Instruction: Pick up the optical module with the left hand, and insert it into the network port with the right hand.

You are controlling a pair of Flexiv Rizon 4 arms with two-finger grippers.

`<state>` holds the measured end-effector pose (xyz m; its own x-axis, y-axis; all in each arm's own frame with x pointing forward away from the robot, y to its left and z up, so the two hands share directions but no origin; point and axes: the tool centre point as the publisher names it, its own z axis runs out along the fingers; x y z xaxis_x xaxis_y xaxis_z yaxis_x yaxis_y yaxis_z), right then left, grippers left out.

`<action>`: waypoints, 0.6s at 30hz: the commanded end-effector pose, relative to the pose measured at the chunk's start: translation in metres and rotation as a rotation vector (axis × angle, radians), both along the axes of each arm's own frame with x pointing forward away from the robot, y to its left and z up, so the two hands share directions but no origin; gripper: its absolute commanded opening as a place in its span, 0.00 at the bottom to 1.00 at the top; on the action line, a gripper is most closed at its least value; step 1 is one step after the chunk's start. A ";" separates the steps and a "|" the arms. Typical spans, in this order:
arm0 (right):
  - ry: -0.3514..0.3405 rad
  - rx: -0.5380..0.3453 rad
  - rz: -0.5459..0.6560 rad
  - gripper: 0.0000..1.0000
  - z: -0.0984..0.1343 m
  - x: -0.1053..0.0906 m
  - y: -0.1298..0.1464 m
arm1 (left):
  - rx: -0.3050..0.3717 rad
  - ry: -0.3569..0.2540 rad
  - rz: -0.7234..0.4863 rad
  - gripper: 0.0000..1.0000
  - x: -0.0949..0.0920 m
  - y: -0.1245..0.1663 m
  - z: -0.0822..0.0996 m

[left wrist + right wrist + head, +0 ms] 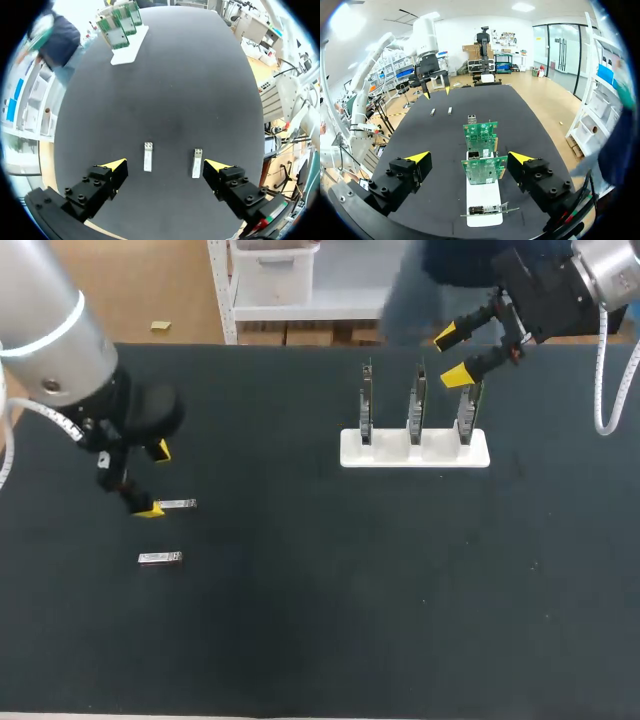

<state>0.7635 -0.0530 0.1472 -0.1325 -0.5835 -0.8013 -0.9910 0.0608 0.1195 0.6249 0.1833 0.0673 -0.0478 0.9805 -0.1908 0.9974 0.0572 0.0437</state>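
Observation:
Two small silver optical modules lie on the black table at the left, one (177, 504) beside my left gripper's nearer yellow tip, the other (160, 558) closer to the front edge. My left gripper (156, 480) hangs over them, open and empty. In the left wrist view both modules (148, 156) (197, 163) lie between the spread fingers of the left gripper (165, 165), the second close to one finger. Three green network cards (417, 405) stand upright in a white holder (415, 452). My right gripper (455, 354) is open above the rightmost card; in its wrist view the right gripper (469, 158) straddles the cards (484, 170).
The white holder (482, 199) sits right of the middle of the table, also seen ahead of the left gripper as the holder (131, 47). From the right wrist view, my left arm's gripper (435, 90) hangs over the modules (449, 110) at the far end.

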 end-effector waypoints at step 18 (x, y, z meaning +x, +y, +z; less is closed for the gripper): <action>-0.003 0.000 -0.003 1.00 0.000 -0.001 0.000 | 0.153 0.023 0.057 1.00 0.021 0.005 -0.043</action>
<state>0.7635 -0.0530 0.1472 -0.1324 -0.5835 -0.8012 -0.9910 0.0609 0.1195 0.6408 0.1923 0.0284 -0.0988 0.9934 -0.0585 0.9943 0.1010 0.0351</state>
